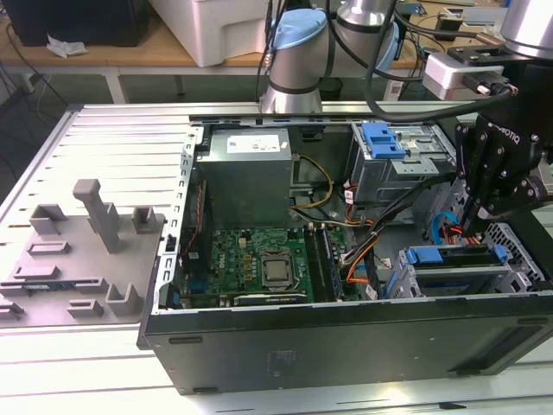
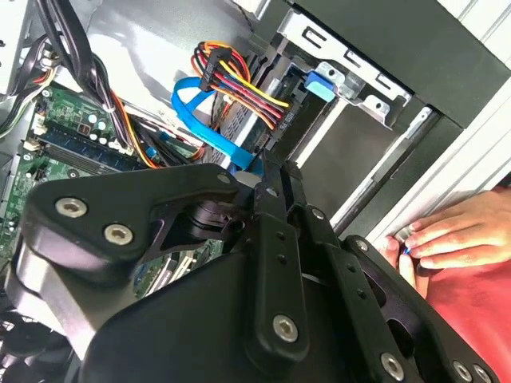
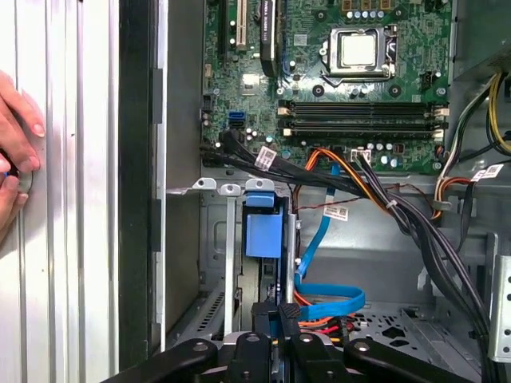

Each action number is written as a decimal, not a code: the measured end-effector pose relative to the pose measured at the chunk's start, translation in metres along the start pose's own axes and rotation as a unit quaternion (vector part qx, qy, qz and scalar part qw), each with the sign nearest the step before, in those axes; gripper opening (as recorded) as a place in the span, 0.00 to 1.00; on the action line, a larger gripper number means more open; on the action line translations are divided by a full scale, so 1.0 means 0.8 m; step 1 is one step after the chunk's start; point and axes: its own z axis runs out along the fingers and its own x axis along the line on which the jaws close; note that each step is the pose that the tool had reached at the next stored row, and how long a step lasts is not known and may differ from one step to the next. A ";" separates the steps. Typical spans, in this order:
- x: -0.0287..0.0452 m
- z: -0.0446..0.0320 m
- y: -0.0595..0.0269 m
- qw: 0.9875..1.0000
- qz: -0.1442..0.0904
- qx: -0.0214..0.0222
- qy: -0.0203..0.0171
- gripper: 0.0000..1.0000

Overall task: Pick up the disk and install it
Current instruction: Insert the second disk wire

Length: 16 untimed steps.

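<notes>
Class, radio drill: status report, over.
Gripper low at the drive bay. Disk sits in the bay. Blue cable beside the gripper; a hand beside the case.

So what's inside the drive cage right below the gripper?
Beneath the gripper, the drive cage holds a silver drive with a blue carrier. Cables run beside it; its connector end is hidden behind the fingers.

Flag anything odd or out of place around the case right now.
A person's hand rests on the slatted table right beside the open computer case, close to the gripper working in the drive bay. Cables lie loose there. No damage or spill stands out.
</notes>
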 end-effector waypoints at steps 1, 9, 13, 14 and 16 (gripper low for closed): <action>0.0000 0.0000 0.000 1.000 0.000 0.000 0.000 0.16; 0.0004 0.0012 0.001 1.000 0.000 0.004 0.000 0.16; 0.0016 0.0025 0.001 1.000 0.001 0.005 -0.001 0.16; 0.0018 0.0029 0.001 1.000 0.001 0.006 -0.001 0.16; 0.0021 0.0033 0.002 1.000 0.001 0.007 -0.002 0.16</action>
